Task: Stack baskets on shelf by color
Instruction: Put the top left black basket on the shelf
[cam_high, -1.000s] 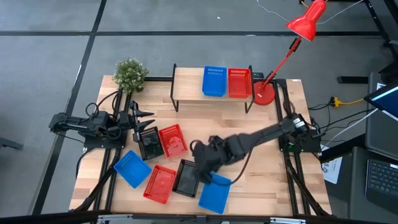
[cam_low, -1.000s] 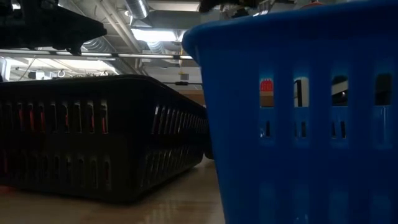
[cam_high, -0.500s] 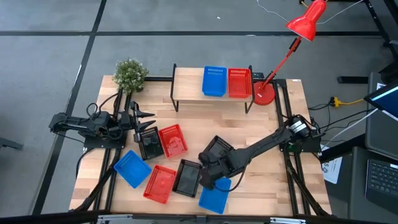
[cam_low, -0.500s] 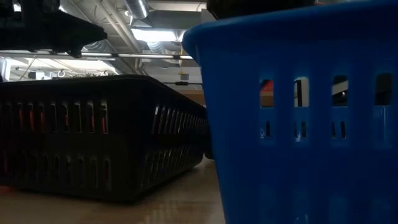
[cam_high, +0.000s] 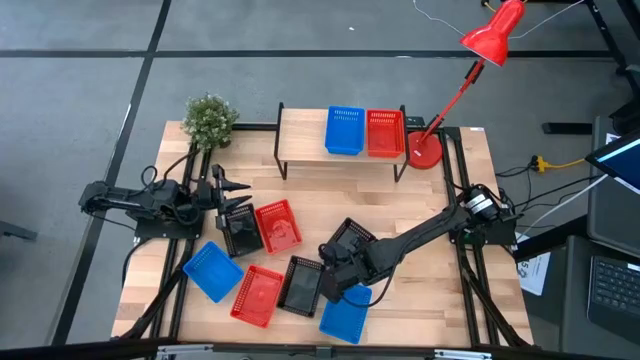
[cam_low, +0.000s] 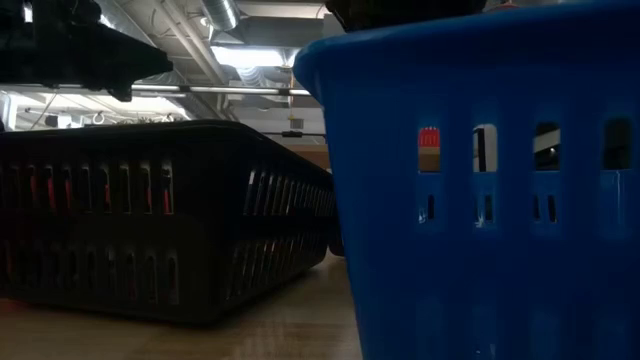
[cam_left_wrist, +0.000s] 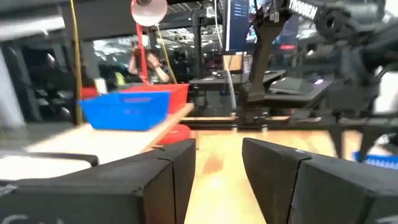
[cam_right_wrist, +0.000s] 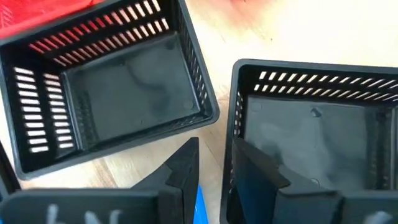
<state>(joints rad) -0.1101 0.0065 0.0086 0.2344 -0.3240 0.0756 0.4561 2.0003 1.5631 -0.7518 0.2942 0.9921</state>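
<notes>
On the shelf (cam_high: 300, 125) a blue basket (cam_high: 345, 131) and a red basket (cam_high: 385, 133) stand side by side. On the tabletop lie a black basket (cam_high: 240, 228), a red one (cam_high: 277, 226), a blue one (cam_high: 212, 270), a red one (cam_high: 258, 294), a black one (cam_high: 300, 284) and a blue one (cam_high: 345, 315). My right gripper (cam_high: 338, 272) is part open at a third black basket (cam_high: 350, 240), beyond the near blue basket. My left gripper (cam_high: 240, 187) is open at the table's left, beside the left black basket. My right gripper (cam_right_wrist: 211, 155) has its fingers apart at one side wall (cam_right_wrist: 236, 134) of the black basket, one finger (cam_right_wrist: 255, 171) inside and one finger (cam_right_wrist: 180, 168) outside. The fingers come from above, pointing down. The basket looks tilted in the high view; whether it still touches the table I cannot tell.
A red desk lamp (cam_high: 425, 150) stands at the shelf's right end and a small potted plant (cam_high: 210, 120) at the table's far left corner. The shelf's left third is bare. In the low view a black basket (cam_low: 150, 220) and a blue basket (cam_low: 480, 180) fill the foreground.
My right gripper has moved toward the table's near edge and now sits between two black baskets, beyond the near blue basket. The black basket at its fingers, earlier hidden under the arm, now shows beside the arm. In the last half second it has barely moved.
</notes>
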